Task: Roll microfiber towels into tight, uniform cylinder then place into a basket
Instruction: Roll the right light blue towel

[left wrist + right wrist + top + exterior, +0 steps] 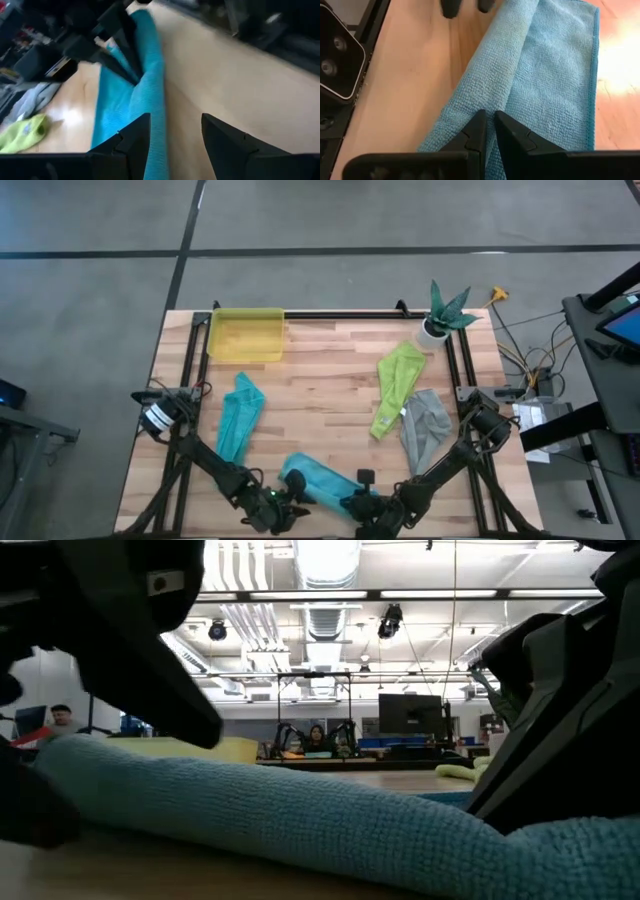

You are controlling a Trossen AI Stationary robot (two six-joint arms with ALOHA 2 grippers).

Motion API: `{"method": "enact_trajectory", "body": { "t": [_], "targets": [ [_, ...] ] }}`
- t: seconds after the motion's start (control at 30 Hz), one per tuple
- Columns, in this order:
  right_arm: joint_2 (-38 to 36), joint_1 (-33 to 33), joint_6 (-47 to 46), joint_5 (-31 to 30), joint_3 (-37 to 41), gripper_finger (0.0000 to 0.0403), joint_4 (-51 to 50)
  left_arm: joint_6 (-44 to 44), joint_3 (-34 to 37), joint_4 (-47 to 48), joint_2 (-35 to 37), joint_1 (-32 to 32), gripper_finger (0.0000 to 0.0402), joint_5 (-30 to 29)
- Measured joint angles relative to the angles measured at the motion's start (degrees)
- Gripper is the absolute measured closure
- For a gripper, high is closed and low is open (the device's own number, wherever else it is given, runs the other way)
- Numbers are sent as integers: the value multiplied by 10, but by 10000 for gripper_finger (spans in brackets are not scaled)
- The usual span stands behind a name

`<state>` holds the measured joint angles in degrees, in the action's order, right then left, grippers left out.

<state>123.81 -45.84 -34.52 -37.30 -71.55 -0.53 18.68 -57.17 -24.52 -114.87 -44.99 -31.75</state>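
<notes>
Stretching across the near edge of the wooden surface (pixel 330 390), the light blue towel (pixel 318 480) lies as a partly rolled, folded length, its long axis running from the left end effector (pixel 296 505) across to the right end effector (pixel 362 502). The right one has its fingers together, pinched on that towel's rolled fold at one end. The left one sits at the other end with its fingers apart, the roll's edge lying between them; I cannot tell whether it grips.

Beyond the left end effector the teal towel (pixel 240 416) lies crumpled, long axis pointing away toward the yellow basket (pixel 246 335) at the far corner, which holds nothing. Beyond the right end effector lie the lime green towel (pixel 396 388) and grey towel (pixel 424 427), touching.
</notes>
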Motion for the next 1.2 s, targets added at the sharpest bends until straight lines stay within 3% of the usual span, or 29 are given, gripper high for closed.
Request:
{"method": "enact_trajectory", "body": {
  "t": [0.77,0.97,1.2],
  "targets": [
    [0,0,5,2,1,367,2,-25,4,11,-2,40,240,-1],
    [0,0,5,2,1,367,5,-33,4,11,-2,42,240,-44],
    [0,0,7,2,1,367,7,-33,4,11,-2,42,240,-47]
  ]
}}
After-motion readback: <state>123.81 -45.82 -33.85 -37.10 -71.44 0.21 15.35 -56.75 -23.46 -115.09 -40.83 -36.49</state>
